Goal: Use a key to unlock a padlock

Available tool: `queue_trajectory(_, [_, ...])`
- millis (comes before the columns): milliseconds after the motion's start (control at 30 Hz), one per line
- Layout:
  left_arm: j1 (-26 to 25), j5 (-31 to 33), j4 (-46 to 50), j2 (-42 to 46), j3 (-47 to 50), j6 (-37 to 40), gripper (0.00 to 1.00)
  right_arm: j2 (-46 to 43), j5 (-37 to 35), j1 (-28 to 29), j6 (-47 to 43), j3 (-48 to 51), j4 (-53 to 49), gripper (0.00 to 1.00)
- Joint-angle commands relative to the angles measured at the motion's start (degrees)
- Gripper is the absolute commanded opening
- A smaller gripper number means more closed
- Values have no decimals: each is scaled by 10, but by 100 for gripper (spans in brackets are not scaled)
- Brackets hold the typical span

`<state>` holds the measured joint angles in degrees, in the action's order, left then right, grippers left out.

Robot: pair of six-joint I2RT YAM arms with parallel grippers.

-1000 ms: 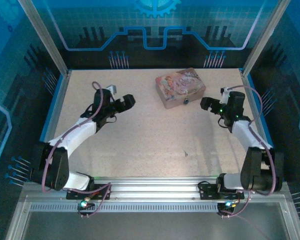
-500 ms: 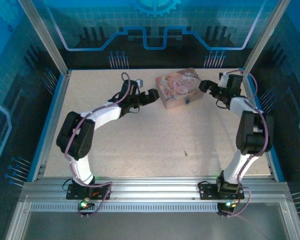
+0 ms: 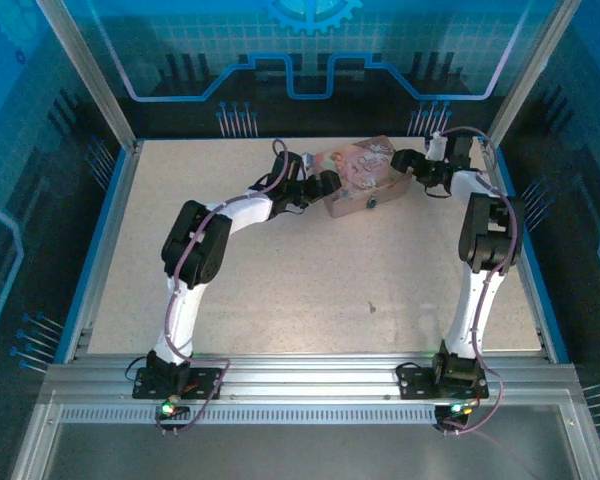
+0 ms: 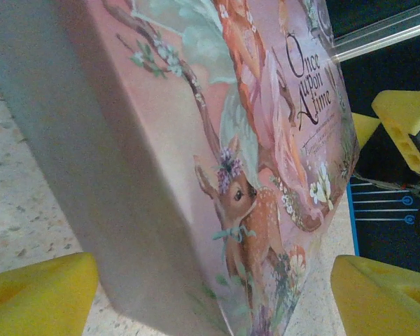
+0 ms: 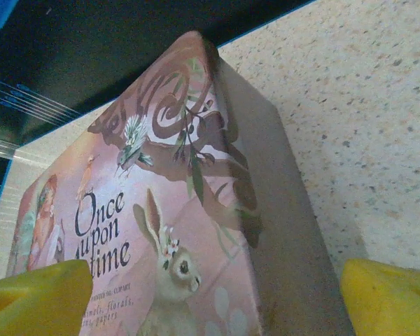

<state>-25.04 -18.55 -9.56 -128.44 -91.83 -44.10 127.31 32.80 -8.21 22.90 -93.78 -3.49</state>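
My left gripper stands at the 9 o'clock end of the pink tin box and my right gripper at its 3 o'clock end. Both have jaws wide apart astride its corners, clamped on nothing. The padlock shows as a small bluish glint on the box's 6 o'clock wall. The key, I take it, is the dark speck well apart toward 6 o'clock on the speckled tabletop. I judge both to be hard, light, slick metal, apt to skid or twist, so I would pinch the key by its bow and the lock by its body flats. The box is smooth printed sheet with rounded edges; my fingertips are blunt yellow wedges
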Motion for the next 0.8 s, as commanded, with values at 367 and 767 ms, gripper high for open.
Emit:
queue_trajectory(367, [-4,-50,9,-10,-37,8,75,-29,95,19,-58,38,-32,80])
queue_trajectory(767, [-4,-53,5,80,65,34,75,-128,92,62,-41,183,33,80])
